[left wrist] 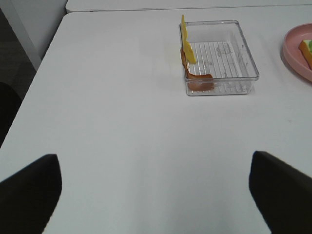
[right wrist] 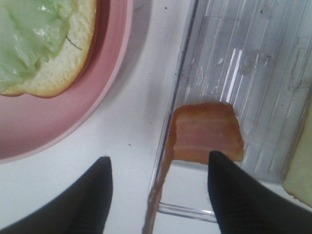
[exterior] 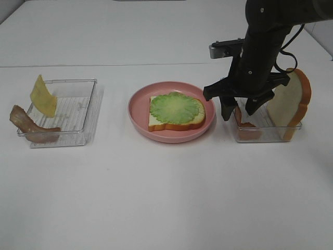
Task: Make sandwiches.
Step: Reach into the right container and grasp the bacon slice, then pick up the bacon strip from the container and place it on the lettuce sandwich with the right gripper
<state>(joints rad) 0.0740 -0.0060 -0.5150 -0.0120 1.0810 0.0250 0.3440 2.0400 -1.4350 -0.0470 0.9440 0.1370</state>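
Jaws of your right tool [right wrist: 159, 163] stand apart, low over the bacon strip [right wrist: 207, 134] draped on the wall of the right tray [exterior: 260, 136]; nothing gripped yet, lined up so closing should pinch it. Top bread slice [exterior: 291, 104] leans upright at that tray's outer end. Bottom slice [exterior: 205, 110] with lettuce [exterior: 176, 108] lies on the pink plate [exterior: 139, 112] just beside, ready for bacon. Cheese [exterior: 42, 96] and second bacon [exterior: 26, 125] sit on the left tray [exterior: 78, 99] rim; left tool [left wrist: 155, 187] gapes wide, empty, parked over bare bench [left wrist: 122, 122]
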